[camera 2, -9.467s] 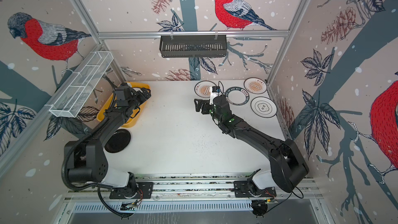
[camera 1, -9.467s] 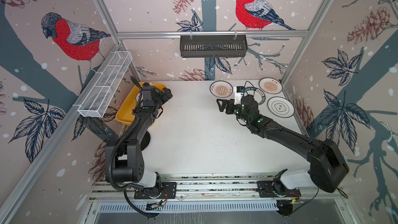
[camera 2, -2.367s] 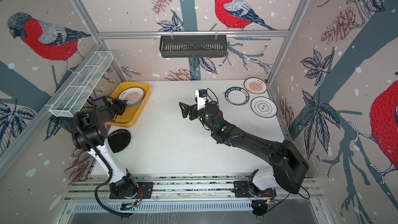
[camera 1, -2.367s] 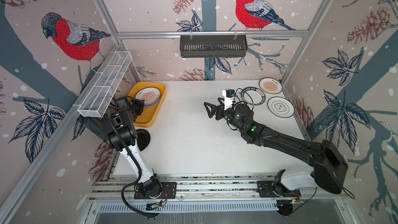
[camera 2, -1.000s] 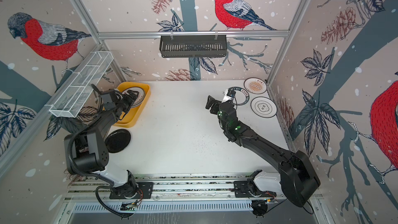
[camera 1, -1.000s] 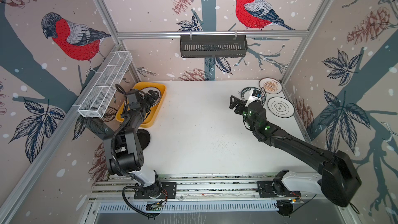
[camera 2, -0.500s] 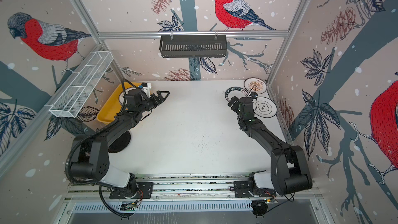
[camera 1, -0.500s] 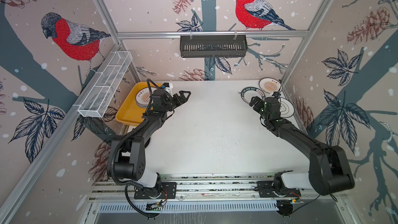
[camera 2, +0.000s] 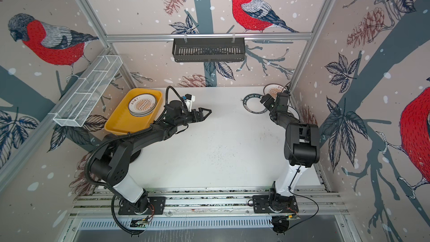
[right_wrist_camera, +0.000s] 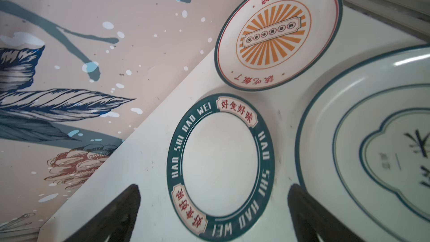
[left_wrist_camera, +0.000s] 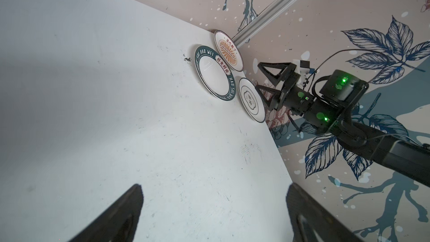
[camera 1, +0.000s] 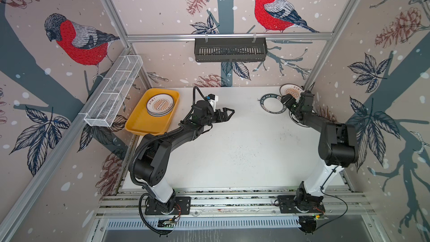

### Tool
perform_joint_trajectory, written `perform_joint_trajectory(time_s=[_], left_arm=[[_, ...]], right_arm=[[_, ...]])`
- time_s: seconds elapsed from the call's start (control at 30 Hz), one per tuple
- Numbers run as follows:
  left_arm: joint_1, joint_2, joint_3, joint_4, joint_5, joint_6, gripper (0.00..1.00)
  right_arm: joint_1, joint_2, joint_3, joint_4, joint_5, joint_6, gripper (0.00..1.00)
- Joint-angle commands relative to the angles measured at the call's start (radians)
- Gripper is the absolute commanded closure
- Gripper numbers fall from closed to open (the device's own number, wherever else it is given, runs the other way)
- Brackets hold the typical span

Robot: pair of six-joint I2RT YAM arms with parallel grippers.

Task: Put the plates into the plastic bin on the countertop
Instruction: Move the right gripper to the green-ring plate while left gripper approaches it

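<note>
Shallow yellow-orange rectangular plastic bin (camera 1: 149, 124) at the far left corner of the white speckled bench (camera 1: 232, 147). Inside, in the bin's far half: stack of round white plates (camera 1: 160, 104), orange sunburst design on top, rims of others showing beneath.

Left gripper (camera 1: 230, 113): well away from the bin, on its side toward the bench middle, over bare bench. Fingers (left_wrist_camera: 116, 217) spread wide, nothing between them, pointed away from the bin.

Well apart from the bin, across the bench at the opposite far corner, three single plates lying flat:
- white plate with dark green lettered ring (right_wrist_camera: 221, 166), nearest the bin of the three
- white plate with orange sunburst centre (right_wrist_camera: 277, 36), farthest back, close to the lettered one; cannot tell whether the rims touch
- white plate with thin dark rim and centre emblem (right_wrist_camera: 384, 147), farthest from the bin; covered by the right arm in both top views

Right gripper (left_wrist_camera: 257, 75): over that group, far from the bin. Fingers (right_wrist_camera: 111, 219) wide apart, empty, above the lettered and emblem plates, not touching either.
</note>
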State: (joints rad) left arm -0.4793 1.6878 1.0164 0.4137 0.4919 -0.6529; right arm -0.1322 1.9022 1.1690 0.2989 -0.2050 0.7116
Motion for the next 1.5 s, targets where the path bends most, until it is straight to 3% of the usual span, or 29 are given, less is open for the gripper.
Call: perform_joint_trajectory(time_s=[0.0,0.4,0.83,1.03,1.23,1.47], left_arm=[[-0.033,0.028,0.047,0.011,-0.017,0.052,0.04],[-0.086,0.100,0.132,-0.054,-0.045,0.076,0.04],[-0.085,0.137,0.161,-0.089,-0.104,0.077,0.04],[-0.062,0.173,0.234,-0.183,-0.124,0.101,0.04],[0.011,0.230,0.257,-0.193,-0.084,0.001,0.05],[0.105,0.332,0.292,-0.166,0.009,-0.138,0.07]], right_arm=[[-0.024,0.097,0.086,0.039,-0.102,0.032,0.00],[-0.052,0.360,0.400,-0.053,-0.131,0.061,0.00],[-0.025,0.458,0.506,-0.093,-0.215,0.096,0.01],[0.034,0.484,0.560,-0.173,-0.203,0.024,0.00],[0.089,0.495,0.558,-0.151,-0.240,-0.009,0.00],[0.173,0.528,0.607,-0.113,-0.364,-0.072,0.01]])
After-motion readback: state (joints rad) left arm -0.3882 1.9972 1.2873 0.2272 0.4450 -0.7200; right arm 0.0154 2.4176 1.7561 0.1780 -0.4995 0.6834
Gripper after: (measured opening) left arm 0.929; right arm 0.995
